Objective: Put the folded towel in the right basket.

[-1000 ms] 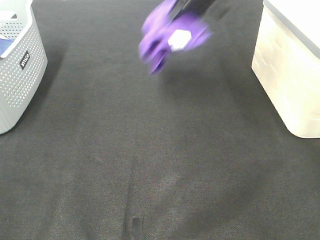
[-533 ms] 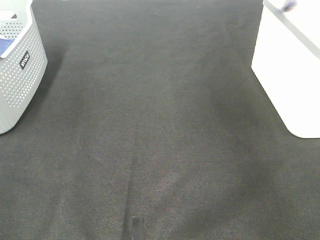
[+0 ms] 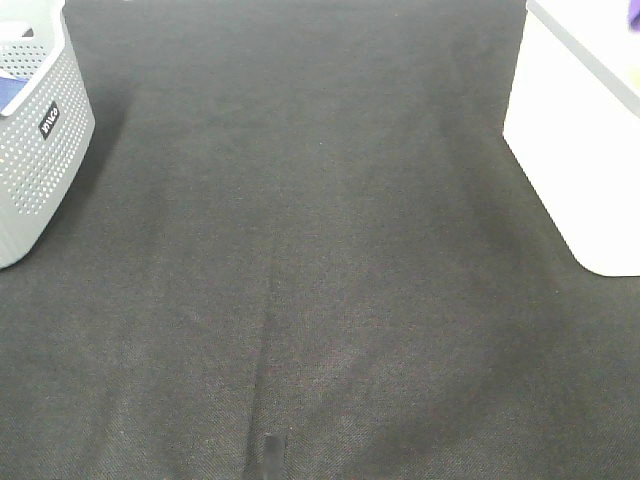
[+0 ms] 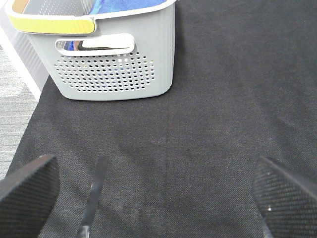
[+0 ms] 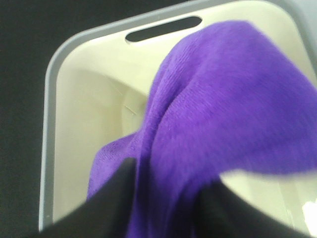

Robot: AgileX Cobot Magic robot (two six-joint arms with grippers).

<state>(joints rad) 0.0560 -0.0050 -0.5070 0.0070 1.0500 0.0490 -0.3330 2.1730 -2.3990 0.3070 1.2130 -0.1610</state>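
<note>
1. Gone from the top centre of the mat (image 3: 320,250) since one second ago: the folded towel (image 5: 223,99) and the arm carrying it. In the high view only a purple sliver now shows at the upper right corner, over the right basket (image 3: 570,160). That basket and the left basket (image 3: 40,140) stand where they stood.
2. Towel location: the right wrist view shows it hanging over the right basket's open mouth, inside the grey rim. Whether it touches the basket floor cannot be told.
3. Right gripper (image 5: 168,210): fingers pressed onto the towel, cloth pinched between them.
4. Left gripper (image 4: 156,198): fingers spread wide with nothing between them, above the mat near the left basket, which holds a blue cloth (image 4: 124,6).
5. Edges and room: the baskets sit at opposite sides of the high view, well apart, with a broad stretch of mat between them. The mat's edge runs just beside the left basket, with grey floor (image 4: 15,99) beyond.
</note>
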